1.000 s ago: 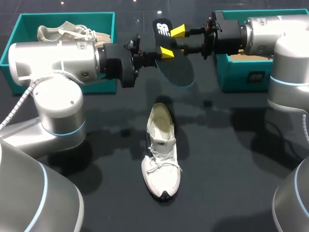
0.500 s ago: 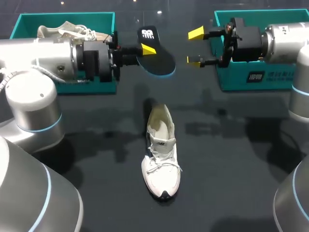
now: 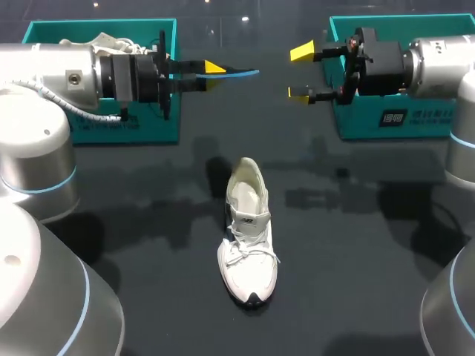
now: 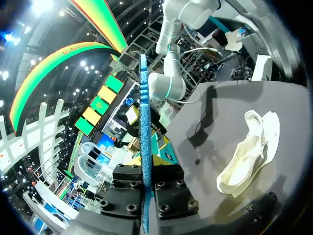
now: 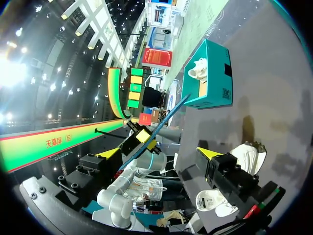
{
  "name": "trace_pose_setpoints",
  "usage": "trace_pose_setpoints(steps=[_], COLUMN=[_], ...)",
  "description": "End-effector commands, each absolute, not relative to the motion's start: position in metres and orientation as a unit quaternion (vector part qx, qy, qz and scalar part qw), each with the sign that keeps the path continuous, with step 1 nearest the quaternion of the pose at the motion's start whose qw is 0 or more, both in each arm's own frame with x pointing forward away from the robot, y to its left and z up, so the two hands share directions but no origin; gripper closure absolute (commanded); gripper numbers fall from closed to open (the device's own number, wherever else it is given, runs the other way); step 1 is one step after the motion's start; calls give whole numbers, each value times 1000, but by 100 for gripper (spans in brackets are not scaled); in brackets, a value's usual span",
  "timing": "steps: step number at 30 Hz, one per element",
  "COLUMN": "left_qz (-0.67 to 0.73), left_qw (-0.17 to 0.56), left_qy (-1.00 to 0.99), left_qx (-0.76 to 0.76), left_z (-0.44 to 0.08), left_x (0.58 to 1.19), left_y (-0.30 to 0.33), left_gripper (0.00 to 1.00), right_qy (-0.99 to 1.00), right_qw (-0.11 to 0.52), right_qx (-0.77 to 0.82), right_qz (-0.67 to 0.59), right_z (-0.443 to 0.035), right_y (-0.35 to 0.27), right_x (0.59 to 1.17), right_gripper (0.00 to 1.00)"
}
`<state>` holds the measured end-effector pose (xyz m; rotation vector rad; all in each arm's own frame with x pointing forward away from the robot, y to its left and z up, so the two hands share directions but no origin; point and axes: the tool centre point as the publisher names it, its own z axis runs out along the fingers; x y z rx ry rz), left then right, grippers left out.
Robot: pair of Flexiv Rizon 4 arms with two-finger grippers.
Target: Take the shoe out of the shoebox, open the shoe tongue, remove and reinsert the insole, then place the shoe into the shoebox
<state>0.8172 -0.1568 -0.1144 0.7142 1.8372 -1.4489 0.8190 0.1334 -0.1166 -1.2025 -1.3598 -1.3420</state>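
Dark surface (image 3: 356,282) is carrying the white shoe (image 3: 249,230) at its middle. Left fingers (image 3: 211,67) are clamping the insole (image 3: 236,73) edge-on in the air beyond it, and right fingers (image 3: 302,52) are standing apart, empty. With so thin a pinch, the insole is risking a slip or a buckle at reinsertion.

Front wall of right shoebox (image 3: 356,122): white print, too small to read. Tongue of shoe (image 3: 249,237): dark patch, illegible. Side of left shoebox (image 5: 212,81): black labels, illegible.
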Motion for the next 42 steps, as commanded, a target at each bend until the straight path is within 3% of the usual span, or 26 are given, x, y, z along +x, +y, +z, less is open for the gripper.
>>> trace_pose_setpoints(steps=[1, 3, 5, 6, 19, 22, 25, 26, 27, 28, 35, 42], left_qz=[-677, -719, -739, -724, -716, -717, -701, -684, -680, -674, -674, -661], left_qw=[177, 87, -48, -63, -53, -138, -287, -305, -285, -204, -204, -321], left_qy=[687, 677, 671, 687, 696, 679, 635, 641, 658, 700, 700, 632], left_qx=[197, 131, 31, 11, 17, -77, -154, -168, -154, -121, -121, -247], left_z=[-108, -108, -107, -109, -107, -109, -106, -106, -104, -102, -102, -113], left_x=[808, 810, 817, 817, 815, 821, 820, 819, 820, 817, 817, 818], left_y=[-155, -151, -150, -151, -150, -165, -169, -169, -169, -169, -169, -177], left_gripper=[100, 100, 100, 100, 100, 100, 100, 100, 100, 100, 100, 100], right_qy=[-545, -545, -545, -545, -545, -545, -545, -545, -545, -545, -545, -565], right_qw=[427, 427, 427, 427, 427, 427, 427, 427, 427, 427, 427, 392], right_qx=[-482, -482, -482, -482, -482, -482, -482, -482, -482, -482, -482, -502], right_qz=[-536, -536, -536, -536, -536, -536, -536, -536, -536, -536, -536, -524], right_z=[-117, -117, -117, -117, -117, -117, -117, -117, -117, -117, -117, -107], right_y=[134, 134, 134, 134, 134, 134, 134, 134, 134, 134, 134, 132], right_x=[819, 819, 819, 819, 819, 819, 819, 819, 819, 819, 819, 815], right_gripper=[0, 0, 0, 0, 0, 0, 0, 0, 0, 0, 0, 0])
